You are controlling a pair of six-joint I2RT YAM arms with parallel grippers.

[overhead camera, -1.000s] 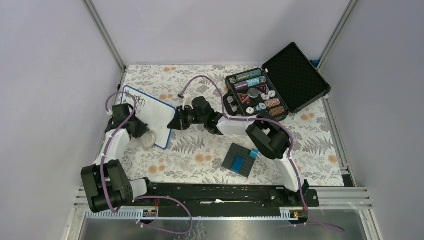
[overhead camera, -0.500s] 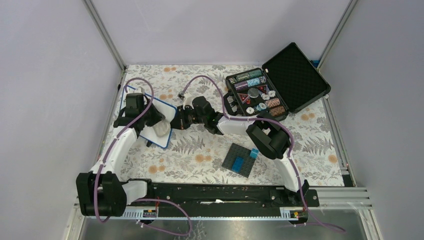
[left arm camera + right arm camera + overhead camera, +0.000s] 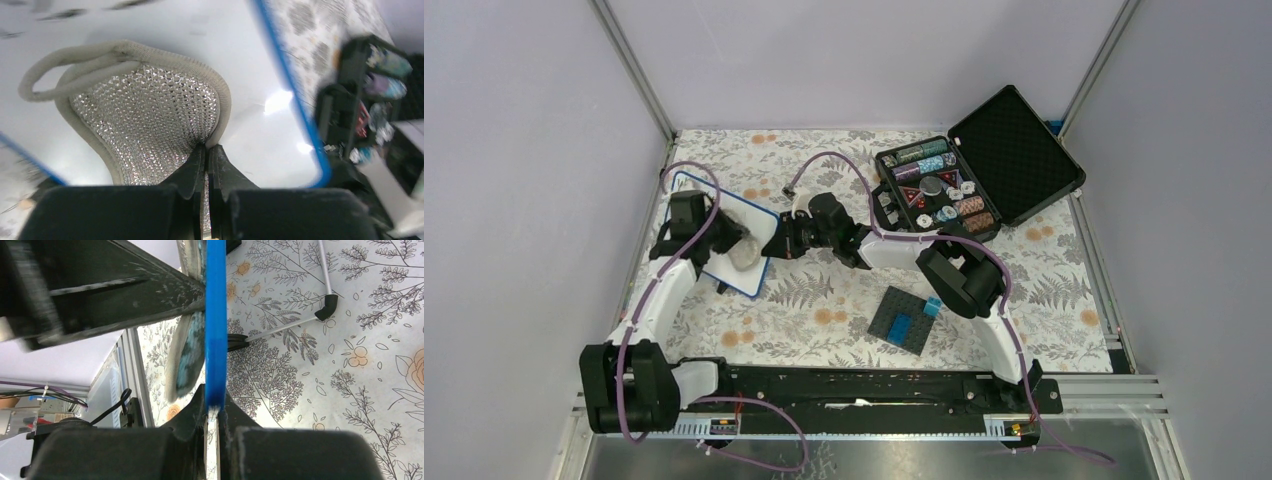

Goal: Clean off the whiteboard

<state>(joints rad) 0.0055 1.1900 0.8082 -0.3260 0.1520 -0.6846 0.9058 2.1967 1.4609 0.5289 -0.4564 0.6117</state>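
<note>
The whiteboard point(image 3: 724, 232), white with a thin blue rim, sits at the left of the table, raised off the cloth at its right edge. My right gripper point(image 3: 774, 243) is shut on that right edge; the right wrist view shows the blue rim point(image 3: 215, 330) edge-on between its fingers. My left gripper point(image 3: 736, 247) is shut on a round silver mesh sponge point(image 3: 145, 115) with a grey border and loop, pressed flat on the white board face point(image 3: 250, 80). Dark handwriting shows blurred at the board's far end point(image 3: 60, 14).
An open black case point(image 3: 972, 172) with poker chips stands at the back right. A dark grey studded plate point(image 3: 907, 320) with blue bricks lies at centre right. A floral cloth point(image 3: 824, 300) covers the table. Metal frame posts stand at both back corners.
My left gripper has carried the sponge a short way over the board, toward the back and a little to the right. The right gripper has stayed on the board's edge.
</note>
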